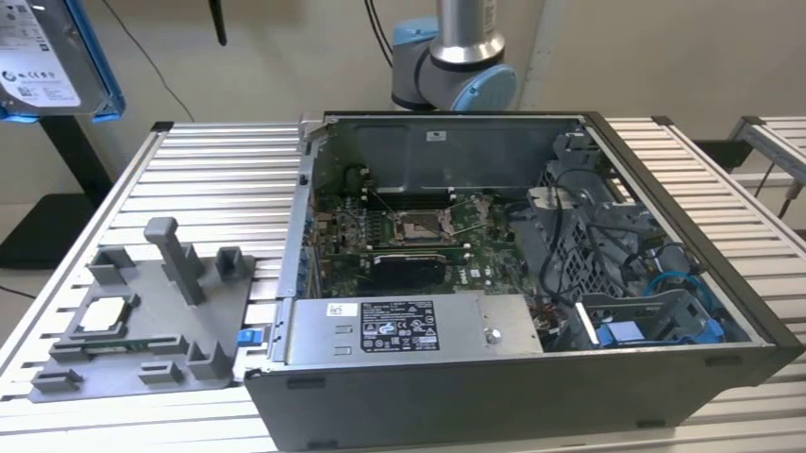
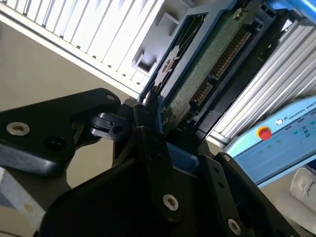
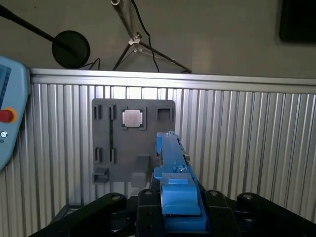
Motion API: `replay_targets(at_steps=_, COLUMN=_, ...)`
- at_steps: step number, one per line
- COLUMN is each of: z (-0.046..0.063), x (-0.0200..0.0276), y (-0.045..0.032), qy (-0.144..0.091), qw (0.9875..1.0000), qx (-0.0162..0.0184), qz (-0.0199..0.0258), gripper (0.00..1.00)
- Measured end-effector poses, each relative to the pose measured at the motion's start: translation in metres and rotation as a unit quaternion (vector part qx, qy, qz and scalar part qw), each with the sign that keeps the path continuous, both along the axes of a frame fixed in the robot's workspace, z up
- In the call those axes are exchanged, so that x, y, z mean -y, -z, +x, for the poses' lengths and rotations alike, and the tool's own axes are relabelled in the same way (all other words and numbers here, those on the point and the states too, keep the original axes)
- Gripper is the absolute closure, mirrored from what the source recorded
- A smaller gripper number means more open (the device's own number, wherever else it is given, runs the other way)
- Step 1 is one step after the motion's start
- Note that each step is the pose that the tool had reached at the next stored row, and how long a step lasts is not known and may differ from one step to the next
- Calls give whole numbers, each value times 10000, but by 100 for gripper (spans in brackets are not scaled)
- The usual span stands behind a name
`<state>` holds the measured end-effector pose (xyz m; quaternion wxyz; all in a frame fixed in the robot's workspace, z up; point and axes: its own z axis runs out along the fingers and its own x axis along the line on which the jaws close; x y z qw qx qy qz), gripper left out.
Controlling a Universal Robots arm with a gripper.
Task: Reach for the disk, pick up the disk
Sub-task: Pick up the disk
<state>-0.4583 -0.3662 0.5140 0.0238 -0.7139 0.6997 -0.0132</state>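
The disk (image 1: pixel 51 57), silver-grey with a white label and a bright blue bracket, hangs high in the air at the exterior view's upper left, above the table's far corner. In the second wrist view my gripper (image 2: pixel 175 121) is shut on the disk (image 2: pixel 207 74), its black fingers (image 2: pixel 148 131) pressed against the sides, with the green circuit-board underside facing the camera. In the first wrist view the disk (image 3: pixel 173 163) shows edge-on as a blue strip between the fingers of the gripper (image 3: pixel 180 197), well above the table.
An open computer case (image 1: pixel 705 377) lies on the slatted aluminium table (image 1: pixel 214 189). A grey fixture plate (image 1: pixel 139 321) on the exterior view's left carries a small square silver chip (image 1: pixel 104 314), (image 3: pixel 132 118). A light-blue teach pendant (image 3: pixel 7 118) lies at the table's edge.
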Motion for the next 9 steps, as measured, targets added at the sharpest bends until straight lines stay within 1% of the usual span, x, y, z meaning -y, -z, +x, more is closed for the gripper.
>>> replay_targets(at_steps=4, z=10, x=0, y=0, qy=1, qw=10000, qx=0, qz=1, gripper=100)
replay_targets(at_steps=9, z=89, x=0, y=0, qy=0, qw=10000, qx=-1, qz=0, gripper=100)
